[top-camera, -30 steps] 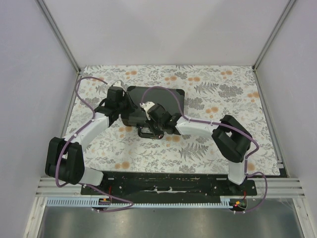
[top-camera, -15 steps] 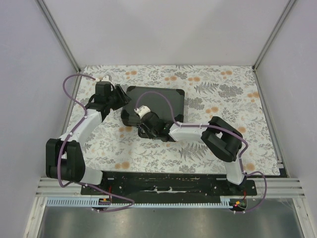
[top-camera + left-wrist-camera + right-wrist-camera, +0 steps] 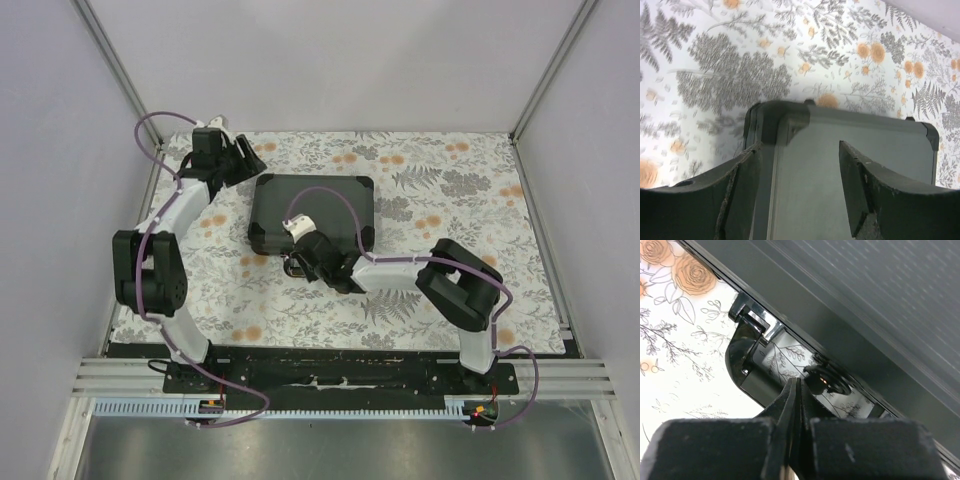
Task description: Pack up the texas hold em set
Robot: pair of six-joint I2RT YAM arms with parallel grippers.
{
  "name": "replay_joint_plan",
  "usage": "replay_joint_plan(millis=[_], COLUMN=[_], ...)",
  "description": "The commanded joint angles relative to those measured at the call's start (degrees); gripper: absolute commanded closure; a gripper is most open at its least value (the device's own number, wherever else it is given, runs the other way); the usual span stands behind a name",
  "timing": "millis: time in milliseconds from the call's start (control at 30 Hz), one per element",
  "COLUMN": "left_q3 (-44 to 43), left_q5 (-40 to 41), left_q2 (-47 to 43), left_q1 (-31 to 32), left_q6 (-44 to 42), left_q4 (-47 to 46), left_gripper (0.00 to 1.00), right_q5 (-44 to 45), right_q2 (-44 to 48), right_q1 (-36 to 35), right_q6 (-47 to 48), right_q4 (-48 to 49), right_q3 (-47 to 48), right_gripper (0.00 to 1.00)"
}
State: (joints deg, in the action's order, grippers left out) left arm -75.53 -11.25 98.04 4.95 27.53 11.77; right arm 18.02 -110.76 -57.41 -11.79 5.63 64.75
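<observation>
Black hard case [image 3: 312, 205], lid shut, lies flat on the floral cloth [image 3: 430, 290]. In the top view it's a bit toward 12 o'clock from table centre. Its glossy handle [image 3: 742, 367] hangs off the 6 o'clock edge, left of mid-edge, with a chrome bracket [image 3: 757, 322] where it meets the case wall.

My right gripper [image 3: 795, 390] is at that edge, jaws pressed fully together with nothing between them. The tips point into the gap between handle and case side, just beside a round fitting [image 3: 826, 381]. Can't tell if they touch the handle.

My left gripper [image 3: 800, 147] is at 10 o'clock off the case, above its far-left corner. Jaws are spread wide and hold nothing. The wrist view shows that corner and cloth between the fingers [image 3: 742, 175].
</observation>
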Motion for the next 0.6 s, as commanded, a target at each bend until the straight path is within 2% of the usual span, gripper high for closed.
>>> replay_joint_plan(millis=[0,167,300,433,567], left_q3=[-8.83,-15.08,-16.93,-18.86,-24.22], left_q5=[-5.0,-8.35,-9.67,-11.69,-14.41], left_q2=[7.58,14.36,16.74,19.37,23.94], left_q1=[-0.29,-0.38,-0.38,-0.29,-0.38], left_q6=[-4.41,-5.99,-7.13,-10.29,-13.55], left_q4=[-1.57,-1.14,-2.09,-3.51,0.26], left_gripper=[0.31,0.31,0.3,0.27,0.27], right_q5=[3.78,2.46,1.32,0.44,-0.26], right_q2=[3.09,8.01,12.14,14.95,18.2], right_q1=[1.51,1.86,3.09,3.18,3.62], right_q6=[1.86,0.81,-1.83,-2.62,-3.15], right_q4=[-5.54,-8.44,-8.35,-8.7,-9.58], right_q3=[-4.45,-10.33,-14.91,-15.36,-13.69], right_gripper=[1.0,1.0,0.98,0.95,0.92])
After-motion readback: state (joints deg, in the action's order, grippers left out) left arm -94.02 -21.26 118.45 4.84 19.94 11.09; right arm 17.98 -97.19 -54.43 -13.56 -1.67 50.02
